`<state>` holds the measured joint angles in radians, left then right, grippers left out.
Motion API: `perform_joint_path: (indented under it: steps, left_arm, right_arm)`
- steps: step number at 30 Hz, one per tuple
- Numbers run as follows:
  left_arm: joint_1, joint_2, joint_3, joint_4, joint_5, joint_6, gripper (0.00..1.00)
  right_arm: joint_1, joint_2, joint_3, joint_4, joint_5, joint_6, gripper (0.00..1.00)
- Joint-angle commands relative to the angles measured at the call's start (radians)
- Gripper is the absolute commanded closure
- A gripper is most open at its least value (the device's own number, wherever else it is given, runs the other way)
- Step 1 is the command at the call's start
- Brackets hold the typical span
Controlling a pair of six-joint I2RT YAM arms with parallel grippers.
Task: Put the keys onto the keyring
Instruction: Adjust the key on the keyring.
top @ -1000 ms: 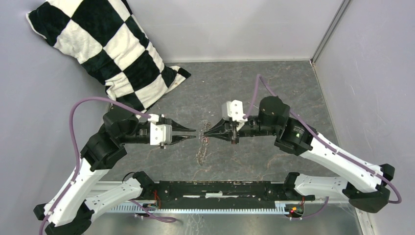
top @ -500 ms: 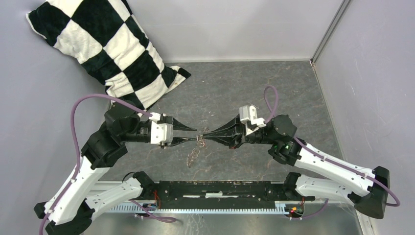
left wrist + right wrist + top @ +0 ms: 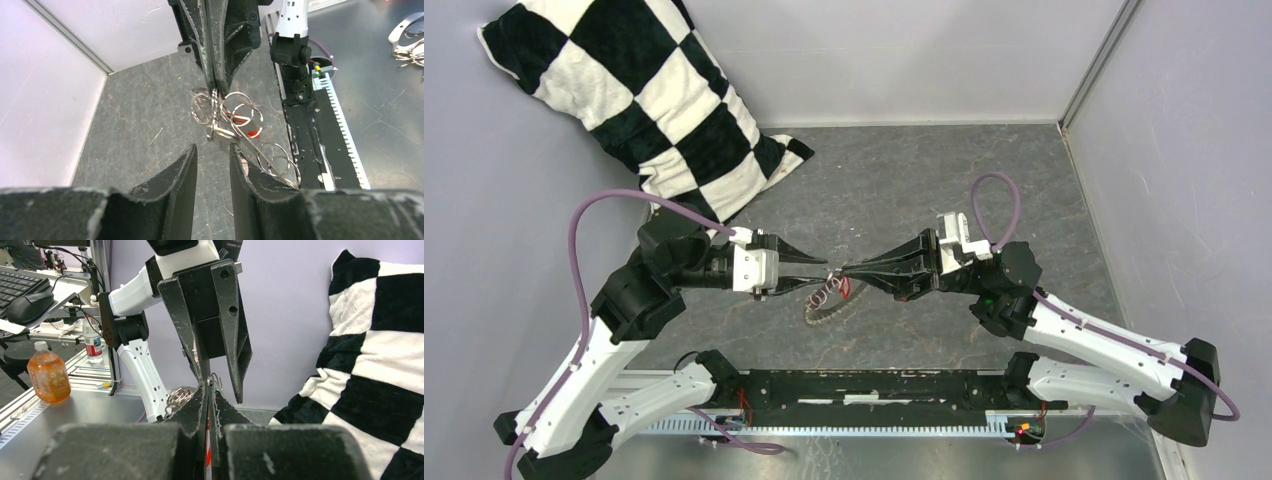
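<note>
Grey marbled tabletop point(image 3: 1024, 180), lilac walls point(image 3: 904, 60), checkered pillow point(image 3: 624, 100), right claw point(image 3: 214, 92) pinching keyring point(image 3: 235, 117), left claw point(image 3: 213, 150) parted

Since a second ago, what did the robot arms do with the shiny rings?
The left pincer opened wider and now holds nothing. The right arm's wrist swung back toward the right, and the trailing keyring drew up into a tighter bunch under the pincers. The right pincer stayed shut on the keyring; the checkered pillow did not move.
</note>
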<state>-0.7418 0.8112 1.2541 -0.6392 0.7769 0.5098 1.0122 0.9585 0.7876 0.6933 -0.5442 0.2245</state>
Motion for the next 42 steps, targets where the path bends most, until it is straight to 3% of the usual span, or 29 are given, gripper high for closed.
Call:
perform_joint_path:
  steps: [1, 9, 14, 18, 23, 28, 33, 38, 42]
  left_arm:
    - [-0.002, -0.008, 0.023, 0.058, -0.028, -0.026, 0.62]
    - [-0.002, -0.031, 0.018, 0.077, -0.011, -0.041, 0.61]
    - [-0.002, -0.037, 0.008, 0.064, -0.002, -0.031, 0.74]
    - [-0.002, -0.038, 0.011, 0.059, 0.008, -0.04, 0.75]
    - [-0.002, -0.031, 0.024, 0.014, 0.047, -0.036, 0.7]
    - [-0.002, -0.029, 0.022, -0.026, 0.072, -0.01, 0.53]
    - [-0.002, -0.02, 0.03, -0.019, 0.076, -0.011, 0.53]
    - [-0.002, -0.019, 0.028, -0.004, 0.043, -0.026, 0.6]
    - [-0.002, -0.014, 0.024, 0.003, 0.014, -0.035, 0.75]
  right_arm:
    - [-0.003, 0.006, 0.006, 0.078, -0.008, 0.022, 1.0]
    - [-0.004, 0.042, 0.013, 0.066, -0.04, 0.029, 0.99]
    - [-0.004, 0.067, 0.021, 0.113, -0.05, 0.054, 1.0]
    - [-0.004, 0.08, 0.026, 0.127, -0.054, 0.064, 1.0]
    - [-0.004, 0.077, 0.016, 0.138, -0.041, 0.062, 1.0]
    - [-0.003, 0.077, 0.019, 0.134, -0.044, 0.06, 1.0]
    - [-0.004, 0.083, 0.022, 0.135, -0.048, 0.063, 1.0]
    - [-0.003, 0.081, 0.02, 0.133, -0.047, 0.061, 1.0]
    - [-0.004, 0.074, 0.018, 0.132, -0.043, 0.058, 1.0]
